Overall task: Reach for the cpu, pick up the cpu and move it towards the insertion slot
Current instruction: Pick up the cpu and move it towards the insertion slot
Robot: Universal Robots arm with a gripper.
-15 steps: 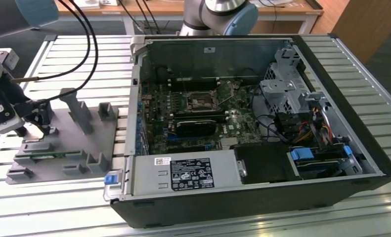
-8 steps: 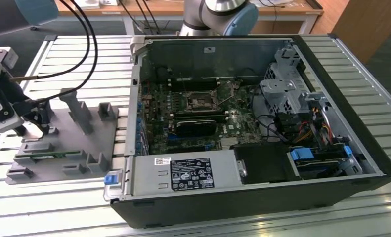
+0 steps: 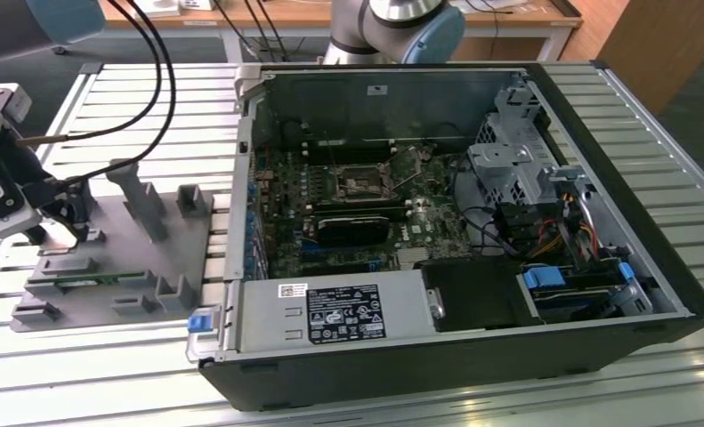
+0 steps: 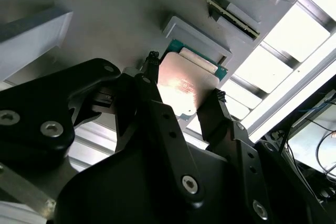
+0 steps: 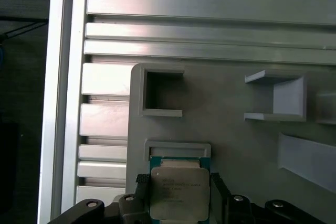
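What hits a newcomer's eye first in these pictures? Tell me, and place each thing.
The open computer case dominates the exterior view, lying on a slatted metal table, with the insertion slot shiny in the middle of its board. At the exterior view's left, the gripper is down over the grey fixture. In both wrist views it is set around the silvery cpu, which sits in a fixture pocket.
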